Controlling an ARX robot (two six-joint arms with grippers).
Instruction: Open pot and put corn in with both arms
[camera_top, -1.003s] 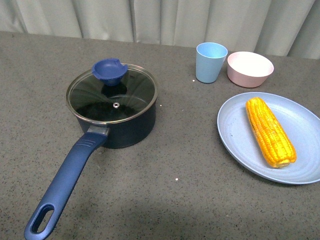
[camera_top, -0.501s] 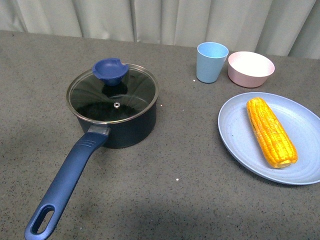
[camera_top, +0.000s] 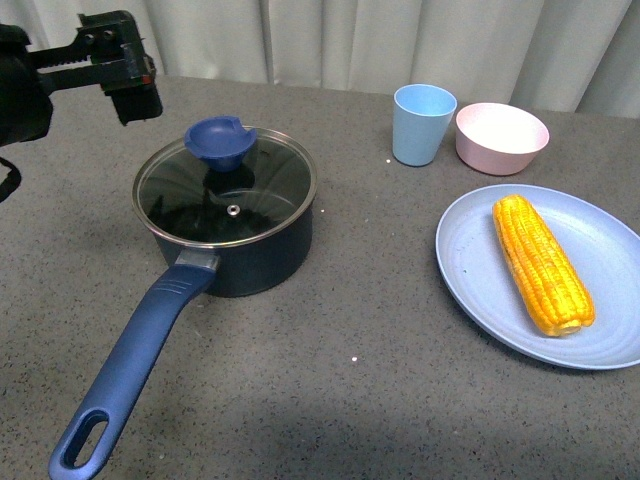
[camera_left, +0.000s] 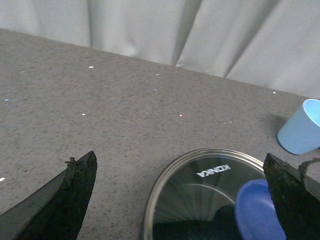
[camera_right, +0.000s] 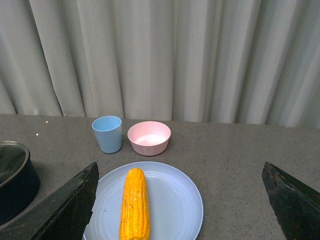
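The navy pot (camera_top: 255, 255) stands left of centre under a glass lid (camera_top: 270, 190) with a blue knob (camera_top: 219, 143); its long blue handle (camera_top: 130, 360) points toward the near edge. My left gripper (camera_top: 130, 75) hovers open above and behind the pot's left side, touching nothing. Its wrist view shows the lid (camera_left: 200, 192) and knob (camera_left: 255, 210) between the spread fingers of the gripper (camera_left: 180, 170). The corn (camera_top: 540, 262) lies on a light blue plate (camera_top: 465, 270) at the right. My right gripper (camera_right: 180, 172) is open short of the plate, on its near side, out of the front view.
A light blue cup (camera_top: 423, 123) and a pink bowl (camera_top: 501, 137) stand behind the plate, near the curtain. The right wrist view shows the cup (camera_right: 107, 133), the bowl (camera_right: 149, 137), the plate (camera_right: 175, 200) and the pot's edge (camera_right: 15, 180). Grey tabletop lies between pot and plate.
My left arm has come into the front view at the upper left, beside the pot. Pot, lid, corn, cup and bowl have not moved.
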